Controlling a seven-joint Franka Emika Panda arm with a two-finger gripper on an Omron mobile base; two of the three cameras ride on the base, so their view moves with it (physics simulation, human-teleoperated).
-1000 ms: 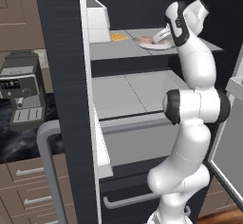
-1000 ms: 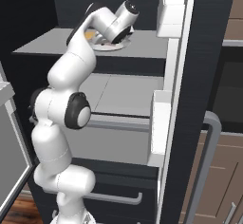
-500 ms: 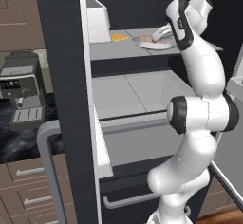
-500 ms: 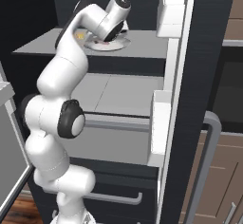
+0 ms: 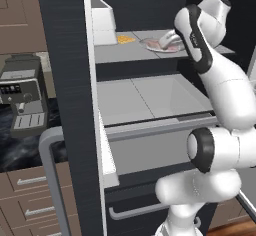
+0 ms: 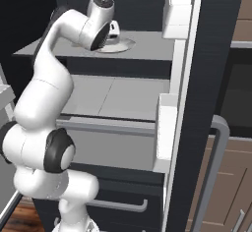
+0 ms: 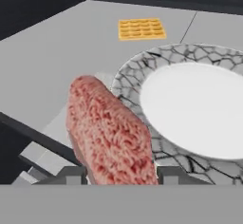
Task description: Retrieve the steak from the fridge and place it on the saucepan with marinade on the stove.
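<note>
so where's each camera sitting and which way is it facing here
Left base view: behind the arm on its left, facing the open fridge; the arm rises at right toward the plate shelf.
Right base view: behind on the right, same fridge; the arm rises at left.
Hand view: on the hand, looking along the claw, whose tips flank the steak.
Shared: left base and hand views both show the plate, steak and orange-yellow item.

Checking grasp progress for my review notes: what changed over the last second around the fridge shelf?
The arm swung its upper links and elbow toward the fridge's open side. The gripper stays at the plate, and in the hand view the steak now stands between its fingertips, off the plate's centre. The yellow waffle, shelves and drawers look unchanged.
</note>
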